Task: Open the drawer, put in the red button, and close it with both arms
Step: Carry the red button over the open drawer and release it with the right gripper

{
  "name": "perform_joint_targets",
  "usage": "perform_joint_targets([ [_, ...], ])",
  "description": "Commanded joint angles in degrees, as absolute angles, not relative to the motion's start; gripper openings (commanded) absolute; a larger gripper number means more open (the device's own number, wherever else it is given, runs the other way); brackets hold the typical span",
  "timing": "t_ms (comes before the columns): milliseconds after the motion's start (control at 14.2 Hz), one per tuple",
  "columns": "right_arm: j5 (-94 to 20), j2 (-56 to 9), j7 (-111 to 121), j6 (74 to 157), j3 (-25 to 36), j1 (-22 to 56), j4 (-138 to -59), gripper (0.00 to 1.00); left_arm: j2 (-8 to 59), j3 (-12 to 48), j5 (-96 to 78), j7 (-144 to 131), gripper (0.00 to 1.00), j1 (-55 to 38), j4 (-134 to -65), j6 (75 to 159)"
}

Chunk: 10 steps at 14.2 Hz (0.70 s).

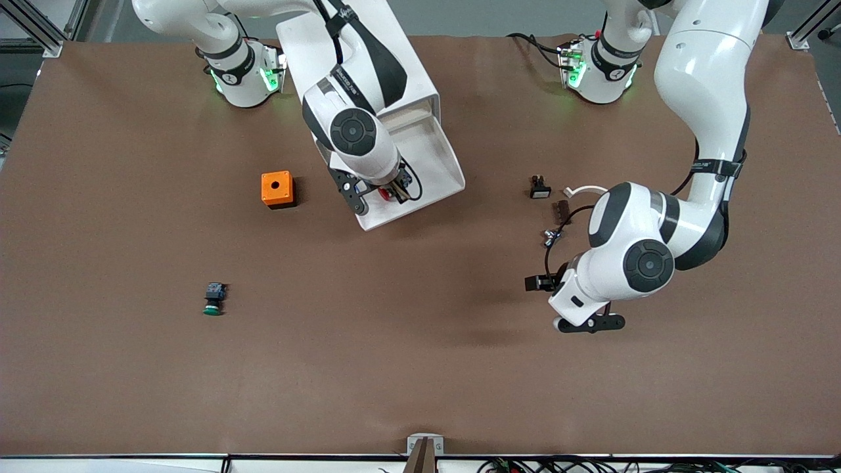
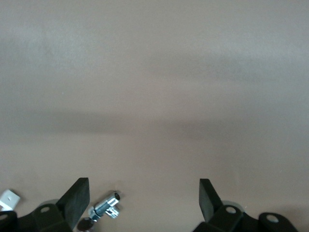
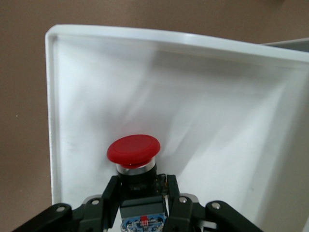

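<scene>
Showing the front view at centre top, the right gripper (image 1: 387,192) hangs over the open white drawer (image 1: 441,154), its jaws closed on the dark body of the red button (image 1: 384,192). In the right wrist view (lower centre of the frame) the red button (image 3: 133,150) sits between the black fingers (image 3: 177,199), its round red cap pointing out over the drawer floor (image 3: 203,106); whether the button touches that floor cannot be told. The drawer juts from a white cabinet (image 1: 368,39) that stands at the top centre of the front view, between the two arm bases. The left gripper (image 1: 590,323) hovers over bare brown table (image 1: 420,368) at the right centre of the front view; in the left wrist view its fingers (image 2: 77,198) stand wide apart with nothing between them, and a small metal part (image 2: 107,207) shows at the lower edge of that frame. At the left centre of the front view an orange box (image 1: 276,189) with a hole in its top rests on the table, and lower, toward the front camera, lies a green-capped switch (image 1: 214,299). Right of centre, near the left arm, sit a small black-and-white part (image 1: 539,187) and a few smaller dark pieces (image 1: 560,209).
</scene>
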State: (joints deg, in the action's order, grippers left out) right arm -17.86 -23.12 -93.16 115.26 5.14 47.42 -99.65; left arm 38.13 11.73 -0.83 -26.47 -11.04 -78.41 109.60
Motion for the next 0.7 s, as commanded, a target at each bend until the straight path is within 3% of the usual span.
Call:
perform_joint_targets([
  [0, -18.64, -22.77, -93.69, 114.35, 5.89, 47.81, -99.05, 1.00, 37.53, 11.69, 0.35, -33.46, 1.00, -12.39, -78.49, 109.42],
  [282, -18.54, -22.24, -92.82, 101.21, 6.94, 45.10, -90.39, 1.00, 36.83, 11.86, 0.70, -40.15, 1.00, -13.62, -78.57, 109.42],
  [634, -19.25, -21.80, -88.27, 81.42, 6.94, 34.39, -74.99, 1.00, 36.74, 11.87, 1.84, -49.55, 1.00, -18.62, -78.84, 109.42],
])
